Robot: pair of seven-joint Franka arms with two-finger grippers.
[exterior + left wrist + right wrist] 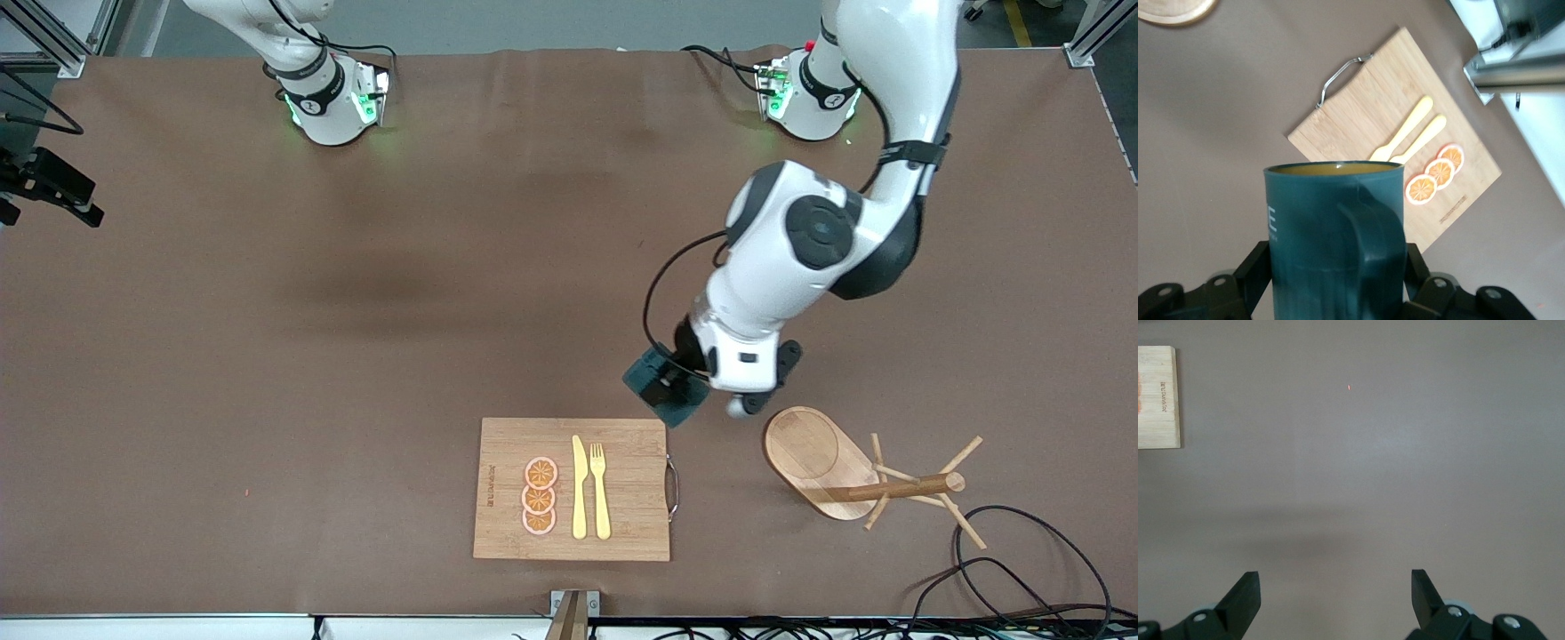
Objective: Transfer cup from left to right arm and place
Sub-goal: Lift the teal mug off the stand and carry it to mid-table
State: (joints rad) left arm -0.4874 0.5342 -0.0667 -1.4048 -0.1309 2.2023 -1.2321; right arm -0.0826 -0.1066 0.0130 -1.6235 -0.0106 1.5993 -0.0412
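Front view first: the left arm reaches down from its base at the worktop's top edge, and its gripper [689, 391] is up in the air clamped on the small dark teal-green mug [662, 388]. The mug hangs over bare brown worktop [267, 356], just above the corner of the bamboo cutting board [573, 489] that faces the left arm's end. That board sits by the edge nearest the front camera and carries three orange slices [540, 496], a yellow plastic knife [579, 487] and a yellow plastic fork [600, 491]. Toward the left arm's end, a wooden mug tree with an oval base [853, 471] stands upright.

Left wrist view: the mug [1335, 240] fills the lower part, handle facing the camera, yellowish-tan inside just showing at the rim, a black finger [1251, 273] pressed on each side.

Right wrist view: the right gripper [1335, 600] is spread wide with nothing between the fingers, waiting above bare worktop, with a corner of the cutting board [1158, 397] showing.
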